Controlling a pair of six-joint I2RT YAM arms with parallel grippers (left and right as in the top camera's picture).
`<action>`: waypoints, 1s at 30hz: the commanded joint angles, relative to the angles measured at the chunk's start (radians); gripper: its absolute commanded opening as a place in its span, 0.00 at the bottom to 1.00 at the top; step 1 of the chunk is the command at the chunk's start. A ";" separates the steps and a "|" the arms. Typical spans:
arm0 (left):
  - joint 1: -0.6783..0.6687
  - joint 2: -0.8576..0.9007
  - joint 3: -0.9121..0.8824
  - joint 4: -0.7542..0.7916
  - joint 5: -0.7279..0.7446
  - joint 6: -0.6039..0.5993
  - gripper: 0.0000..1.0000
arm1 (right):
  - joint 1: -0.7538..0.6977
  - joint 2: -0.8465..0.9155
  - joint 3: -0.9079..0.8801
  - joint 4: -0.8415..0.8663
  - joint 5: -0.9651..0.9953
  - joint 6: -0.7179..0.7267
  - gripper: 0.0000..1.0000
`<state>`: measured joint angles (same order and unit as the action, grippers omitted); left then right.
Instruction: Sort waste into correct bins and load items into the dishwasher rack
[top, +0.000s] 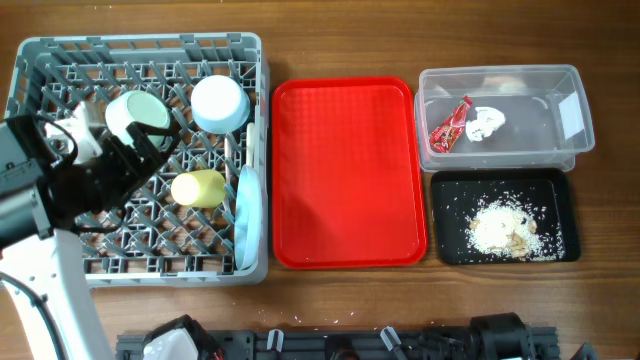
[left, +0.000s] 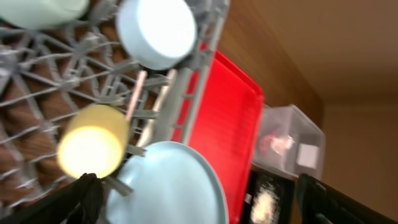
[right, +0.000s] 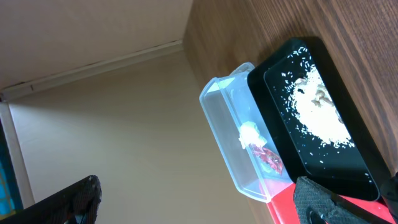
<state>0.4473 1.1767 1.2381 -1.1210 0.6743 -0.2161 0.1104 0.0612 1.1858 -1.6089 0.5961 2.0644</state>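
The grey dishwasher rack (top: 60, 60) stands at the left. It holds the pale green bowl (top: 135, 112), the small light blue bowl (top: 220, 103), the yellow cup (top: 197, 188) and the light blue plate (top: 248, 220), which stands on edge at the right wall. A thin whitish utensil handle (left: 135, 93) lies between the pegs. My left gripper (top: 150, 148) is open and empty over the rack, beside the green bowl. The clear tub (top: 555, 85) holds the red wrapper (top: 450, 122) and the white tissue (top: 486, 123). The black tray (top: 450, 200) holds rice scraps (top: 505, 228). My right gripper (right: 205, 202) is open and empty, and is out of the overhead view.
The red tray (top: 345, 170) lies bare between the rack and the bins. The arm bases sit along the table's front edge (top: 330, 345). Bare wood shows around the bins and behind the red tray.
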 joint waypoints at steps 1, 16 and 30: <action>0.006 0.002 0.011 -0.001 -0.086 -0.035 1.00 | -0.001 -0.006 -0.002 0.002 0.010 0.007 1.00; 0.006 0.002 0.011 -0.001 -0.086 -0.035 1.00 | -0.001 -0.006 -0.002 0.002 0.010 0.007 1.00; 0.006 0.002 0.011 -0.001 -0.086 -0.035 1.00 | -0.001 -0.006 -0.375 1.256 -0.491 -1.701 1.00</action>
<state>0.4473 1.1801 1.2388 -1.1252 0.5953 -0.2462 0.1097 0.0479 0.9474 -0.7124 0.5137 1.3048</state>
